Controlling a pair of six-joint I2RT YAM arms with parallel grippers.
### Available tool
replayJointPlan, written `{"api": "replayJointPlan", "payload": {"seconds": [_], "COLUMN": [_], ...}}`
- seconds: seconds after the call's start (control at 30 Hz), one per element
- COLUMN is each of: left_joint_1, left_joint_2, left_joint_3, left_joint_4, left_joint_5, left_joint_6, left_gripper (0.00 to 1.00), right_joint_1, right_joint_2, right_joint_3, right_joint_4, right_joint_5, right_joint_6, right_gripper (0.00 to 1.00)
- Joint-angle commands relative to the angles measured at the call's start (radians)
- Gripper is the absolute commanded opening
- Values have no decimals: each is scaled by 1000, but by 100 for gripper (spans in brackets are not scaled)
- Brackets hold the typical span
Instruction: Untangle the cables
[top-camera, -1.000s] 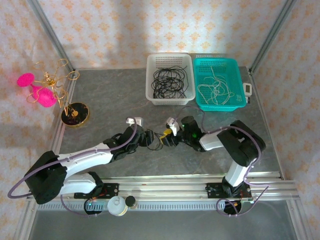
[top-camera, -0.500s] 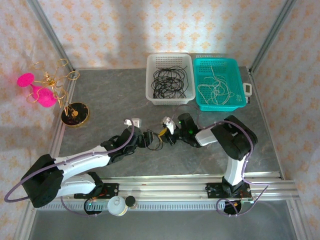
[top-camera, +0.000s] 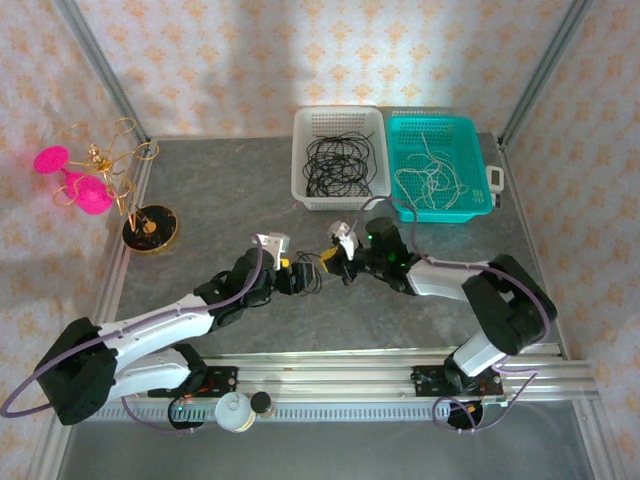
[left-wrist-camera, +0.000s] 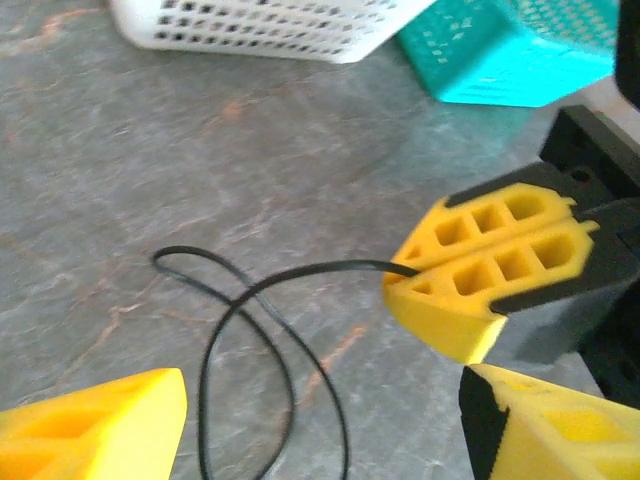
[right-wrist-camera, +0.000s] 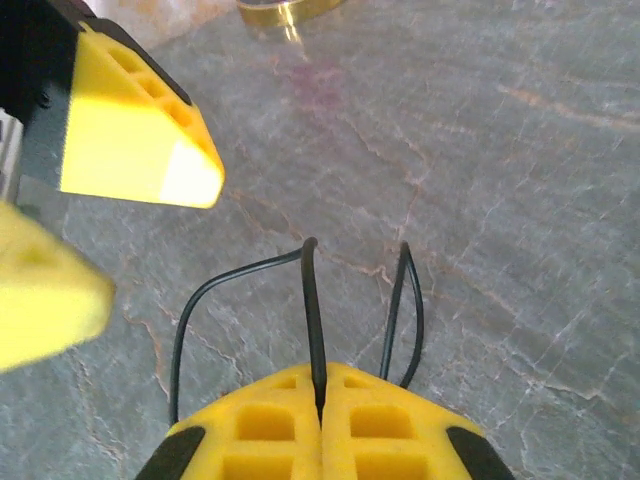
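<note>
Right tool pinches black cable; left tool gapes alongside, well off table edges.

**Cut, Hidden, Too Small**

In the left wrist view the cable and left fingers are cut by the bottom edge, the white basket and teal basket by the top. In the right wrist view the cable's end is hidden between the right pads. From above its loops cannot be traced.
</note>
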Motion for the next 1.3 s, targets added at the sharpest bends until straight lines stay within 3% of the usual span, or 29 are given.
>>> {"api": "replayJointPlan", "payload": {"seconds": [0.0, 0.23, 0.4, 0.57, 0.7, 0.9, 1.13, 1.27], "left_joint_1": [18, 59, 61, 60, 60, 64, 67, 67], "left_joint_2": [-42, -13, 39, 129, 217, 308, 366, 374], "left_joint_3": [19, 67, 37, 7, 58, 99, 90, 70], "left_joint_4": [65, 221, 465, 701, 701, 758, 847, 891], "left_joint_5": [95, 228, 333, 437, 393, 404, 436, 451], "left_joint_6": [156, 294, 376, 447, 526, 562, 503, 479], "left_gripper": [75, 76, 75, 82, 79, 63, 24, 19], "right_joint_1": [-2, -2, -2, -2, -2, -1, -31, -57], "right_joint_2": [-99, -280, -334, -382, -378, -388, -401, -418], "right_joint_3": [44, 132, 211, 291, 365, 415, 474, 477], "right_joint_4": [-128, -256, -320, -348, -410, -421, -419, -397], "right_joint_5": [20, 80, 102, 141, 123, 115, 159, 196], "right_joint_6": [44, 107, 203, 295, 336, 415, 555, 621], "right_gripper": [0, 0, 0, 0, 0, 0, 0, 0]}}
